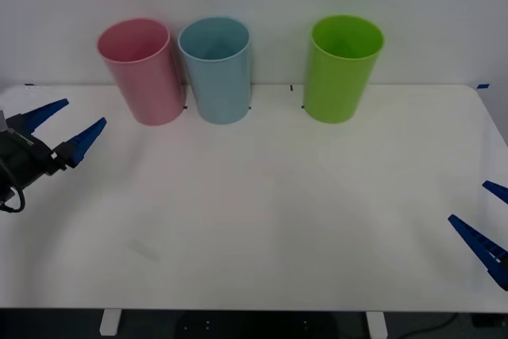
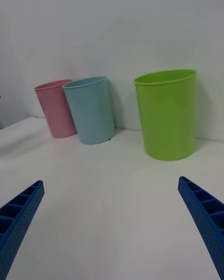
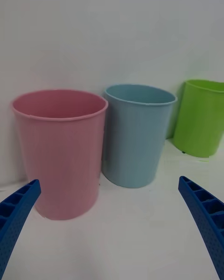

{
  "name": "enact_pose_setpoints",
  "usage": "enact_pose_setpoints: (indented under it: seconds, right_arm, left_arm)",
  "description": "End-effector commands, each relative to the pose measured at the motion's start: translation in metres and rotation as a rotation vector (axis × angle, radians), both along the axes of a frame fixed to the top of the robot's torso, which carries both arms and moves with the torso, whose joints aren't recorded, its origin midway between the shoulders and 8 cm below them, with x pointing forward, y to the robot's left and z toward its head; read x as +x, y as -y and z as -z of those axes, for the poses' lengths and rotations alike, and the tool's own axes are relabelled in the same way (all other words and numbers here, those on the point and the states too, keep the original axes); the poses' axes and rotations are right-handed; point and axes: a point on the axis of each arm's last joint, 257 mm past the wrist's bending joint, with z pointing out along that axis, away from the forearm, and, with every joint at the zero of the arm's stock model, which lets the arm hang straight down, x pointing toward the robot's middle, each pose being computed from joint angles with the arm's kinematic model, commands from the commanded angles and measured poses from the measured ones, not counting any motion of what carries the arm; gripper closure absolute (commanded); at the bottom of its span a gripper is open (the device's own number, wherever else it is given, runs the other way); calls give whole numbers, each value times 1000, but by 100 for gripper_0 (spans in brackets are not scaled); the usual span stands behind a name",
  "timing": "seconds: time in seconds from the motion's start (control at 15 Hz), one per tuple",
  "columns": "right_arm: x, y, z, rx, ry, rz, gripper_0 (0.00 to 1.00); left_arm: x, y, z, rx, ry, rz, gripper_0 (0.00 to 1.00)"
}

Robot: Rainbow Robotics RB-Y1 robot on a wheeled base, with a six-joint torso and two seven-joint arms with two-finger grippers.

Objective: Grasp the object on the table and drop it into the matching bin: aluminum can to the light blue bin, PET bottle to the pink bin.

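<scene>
The pink bin (image 1: pixel 143 73) (image 3: pixel 60 154) and the light blue bin (image 1: pixel 217 73) (image 3: pixel 135 140) stand side by side at the back left of the white table (image 1: pixel 262 204). The object, an aluminum can or PET bottle, is out of view. My left gripper (image 1: pixel 82 113) (image 3: pixel 109 182) hovers open over the table's left side, pointing at the pink bin, with nothing between its fingers. My right gripper (image 1: pixel 470 202) (image 2: pixel 110 181) is open at the table's right front edge, holding nothing. The right wrist view has both bins, pink (image 2: pixel 55 109) and light blue (image 2: pixel 91 112), far off.
A green bin (image 1: pixel 343 69) (image 2: pixel 168 116) (image 3: pixel 203 119) of the same shape stands at the back, right of centre. A plain white wall rises behind the bins. The tabletop between the grippers is bare white surface.
</scene>
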Motion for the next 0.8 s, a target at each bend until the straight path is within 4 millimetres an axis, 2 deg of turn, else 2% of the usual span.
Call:
enact_pose_setpoints:
  seconds: [0.07,0.53,0.8]
  right_arm:
    - [0,0,0,0,0,0,0]
    - [0,0,0,0,0,0,0]
    - [0,0,0,0,0,0,0]
  left_arm:
    - [-22,-4,3,23,-6,9,0]
    - [-73,-39,22,113,-77,41,0]
    - [-100,-47,28,82,-97,52,0]
